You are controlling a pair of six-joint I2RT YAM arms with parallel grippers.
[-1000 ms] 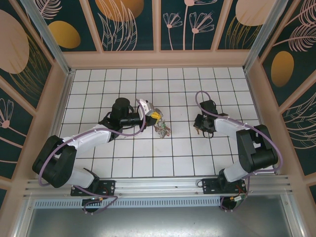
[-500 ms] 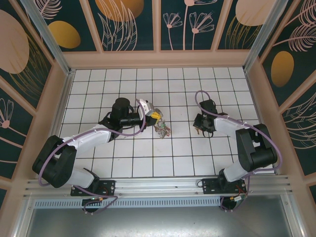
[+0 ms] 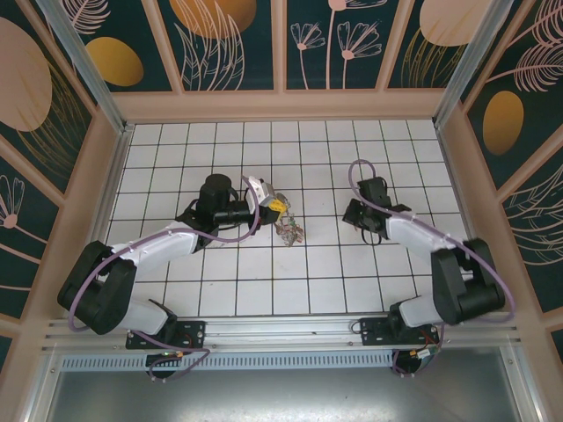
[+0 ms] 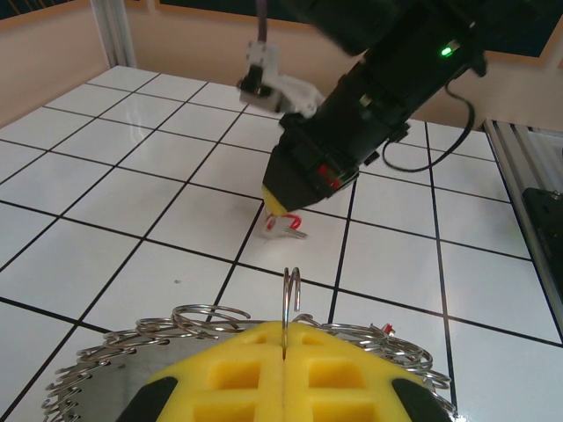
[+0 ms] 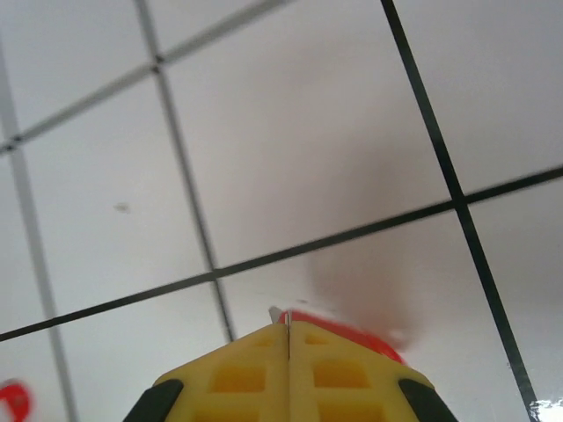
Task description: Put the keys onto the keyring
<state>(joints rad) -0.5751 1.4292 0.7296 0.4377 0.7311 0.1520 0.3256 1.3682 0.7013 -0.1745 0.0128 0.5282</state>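
While the left pincer (image 4: 284,338) is clamped on the keyring (image 4: 97,374), the right pincer (image 4: 280,209) grips a red-tagged key (image 4: 287,227) well apart from it. That key is not yet threaded.

Bright, even overhead light; soft shadows; right wrist view blurry, left sharper.

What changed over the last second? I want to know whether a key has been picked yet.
The right gripper closed its last bit onto a red-tagged key. Its elbow swung outward to the right and toward the near edge. The left gripper stayed shut on a wire loop of the keyring, in the same place.
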